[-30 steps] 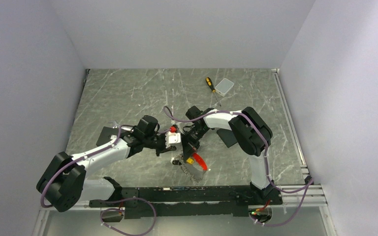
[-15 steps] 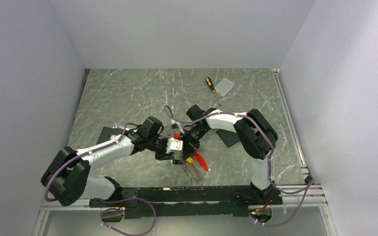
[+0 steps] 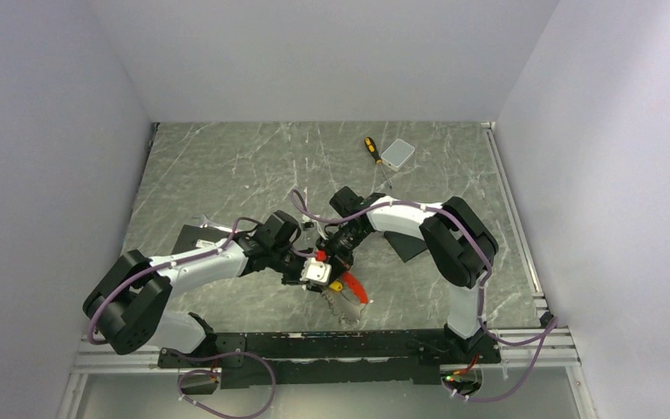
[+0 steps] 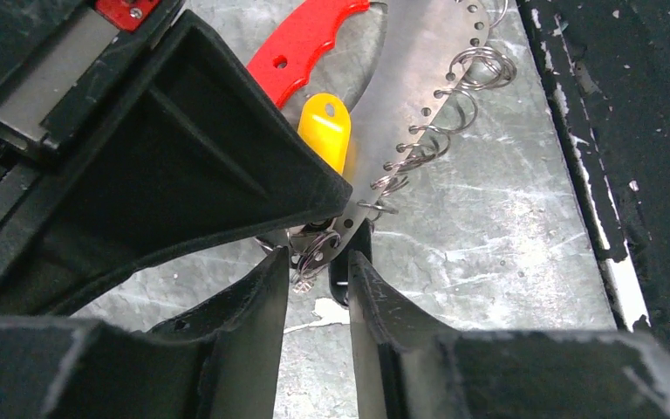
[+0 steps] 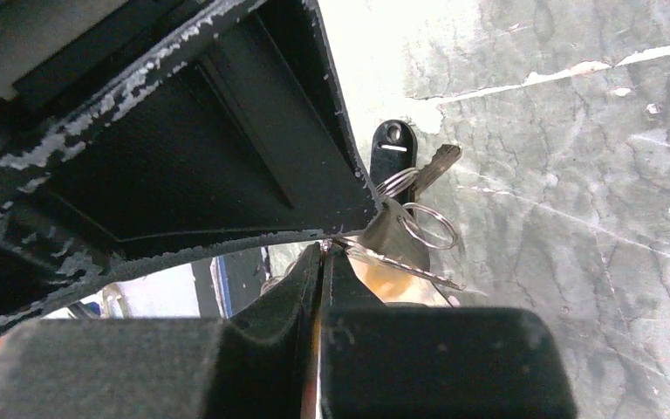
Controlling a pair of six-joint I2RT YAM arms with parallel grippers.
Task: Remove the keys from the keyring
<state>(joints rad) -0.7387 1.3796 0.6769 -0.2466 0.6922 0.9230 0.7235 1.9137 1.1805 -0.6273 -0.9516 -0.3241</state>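
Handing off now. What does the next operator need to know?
Left tool: open, a narrow gap straddling the keyring.
Right tool: shut on the keys.
The bunch sits between both tools, near the table's front edge, with the red strip beside it.
Done: both tools are on the bunch.
Left: no key looks free yet, so work each one off the keyring.

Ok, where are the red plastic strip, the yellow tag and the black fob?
red plastic strip point(image 4: 305, 39), left wrist view, its flat middle.
yellow tag point(image 4: 324, 135), left wrist view, its face below the hole.
black fob point(image 5: 393, 166), right wrist view, its body below the hole.
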